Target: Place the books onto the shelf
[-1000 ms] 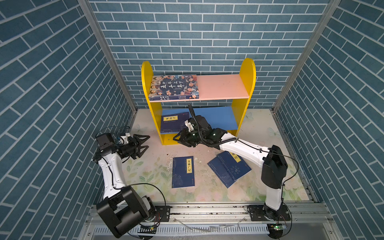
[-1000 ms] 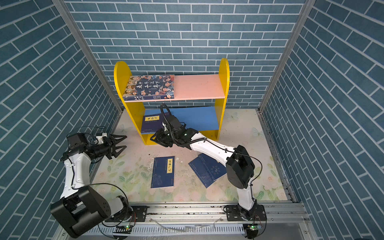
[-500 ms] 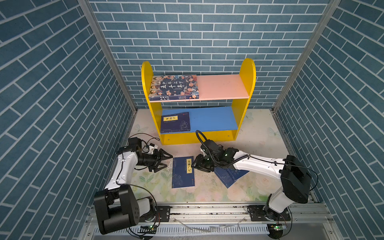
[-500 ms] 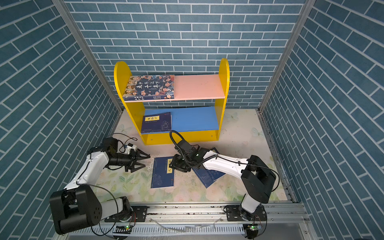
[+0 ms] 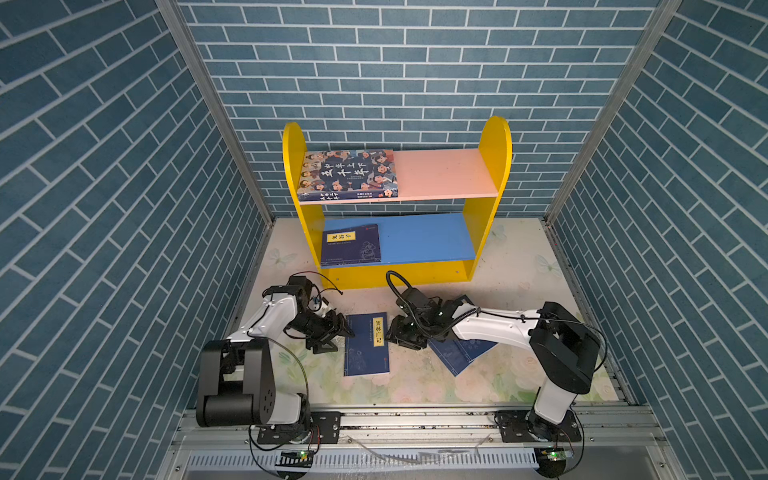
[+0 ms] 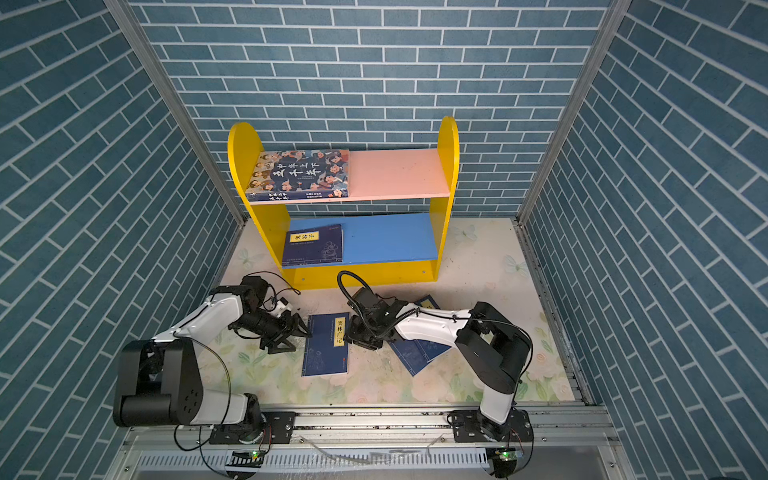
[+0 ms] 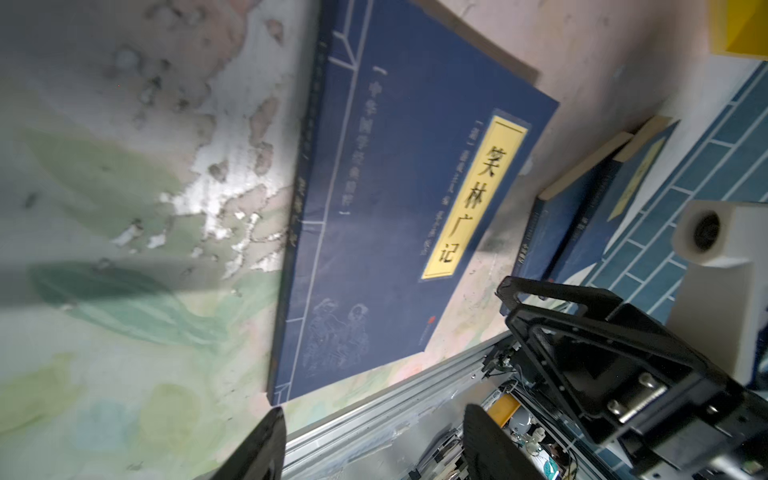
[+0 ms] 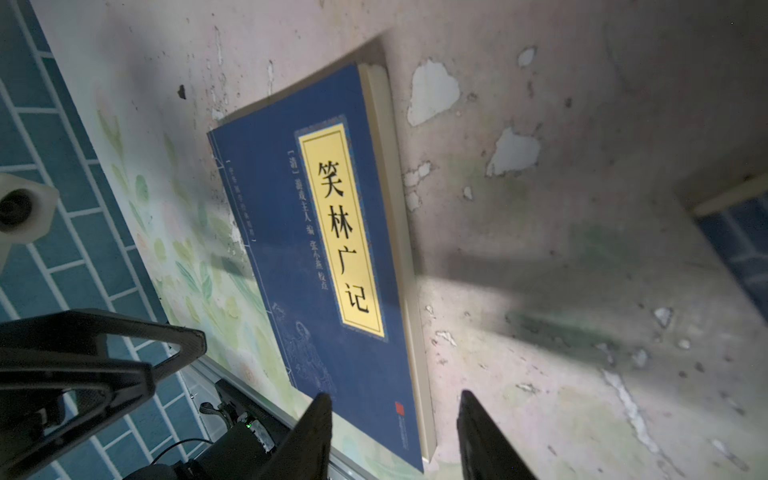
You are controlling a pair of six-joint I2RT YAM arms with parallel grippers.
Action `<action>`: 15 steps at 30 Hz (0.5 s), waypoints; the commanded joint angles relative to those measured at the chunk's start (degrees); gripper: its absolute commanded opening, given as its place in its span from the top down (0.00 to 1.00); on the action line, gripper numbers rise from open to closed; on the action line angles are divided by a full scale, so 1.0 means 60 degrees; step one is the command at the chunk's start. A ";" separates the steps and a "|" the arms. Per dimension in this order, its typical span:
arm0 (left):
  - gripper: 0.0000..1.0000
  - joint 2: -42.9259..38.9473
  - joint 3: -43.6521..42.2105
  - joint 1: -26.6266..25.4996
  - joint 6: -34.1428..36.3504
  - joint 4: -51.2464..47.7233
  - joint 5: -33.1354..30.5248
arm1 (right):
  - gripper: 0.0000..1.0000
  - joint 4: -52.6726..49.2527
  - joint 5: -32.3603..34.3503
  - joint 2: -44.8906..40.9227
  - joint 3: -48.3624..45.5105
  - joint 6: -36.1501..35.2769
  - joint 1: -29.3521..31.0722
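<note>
The shelf (image 5: 494, 166) held the thick book (image 5: 349, 172) on its pink upper board and a thin book (image 5: 351, 245) on its blue lower board. In front of the shelf lay a floor book (image 5: 368, 351). The left gripper (image 5: 338, 340) and right gripper (image 5: 390, 336) flanked it, both spread, the right perhaps touching its edge.

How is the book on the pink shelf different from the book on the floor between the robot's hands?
The pink-shelf book is thick; the floor book is thin. The pink-shelf book's cover shows cartoon faces and white writing; the floor book's is navy with a yellow label. The pink-shelf book rests on the pink board; the floor book on the flowery mat. Both lie flat, cover up.
</note>
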 commanded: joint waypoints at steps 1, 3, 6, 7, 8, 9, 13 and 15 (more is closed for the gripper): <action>0.30 0.0286 0.0167 -0.0117 -0.0034 0.0335 -0.0638 | 0.49 0.0047 -0.0030 0.0288 0.0109 0.0109 0.0021; 0.30 0.0524 0.0146 -0.0233 -0.0071 0.0529 -0.0710 | 0.48 0.0164 -0.0189 0.0436 0.0117 0.0107 -0.0008; 0.31 0.0910 0.0061 -0.0463 -0.0191 0.0856 -0.0581 | 0.47 0.0344 -0.0365 0.0653 0.0087 0.0077 -0.0043; 0.31 0.0966 0.0033 -0.0537 -0.0209 0.1003 -0.0532 | 0.47 0.0443 -0.0422 0.0719 0.0041 0.0090 -0.0065; 0.31 0.1053 0.0033 -0.0599 -0.0196 0.1173 -0.0538 | 0.46 0.0582 -0.0489 0.0788 -0.0047 0.0114 -0.0102; 0.31 0.1105 0.0014 -0.0666 -0.0171 0.1315 -0.0594 | 0.46 0.0731 -0.0536 0.0823 -0.0127 0.0149 -0.0142; 0.31 0.1211 -0.0319 -0.0788 -0.0301 0.1884 -0.0549 | 0.46 0.1107 -0.0743 0.0901 -0.0364 0.0181 -0.0240; 0.31 0.1110 -0.0513 -0.0871 -0.0328 0.2188 -0.0412 | 0.45 0.1128 -0.0818 0.0901 -0.0436 0.0155 -0.0280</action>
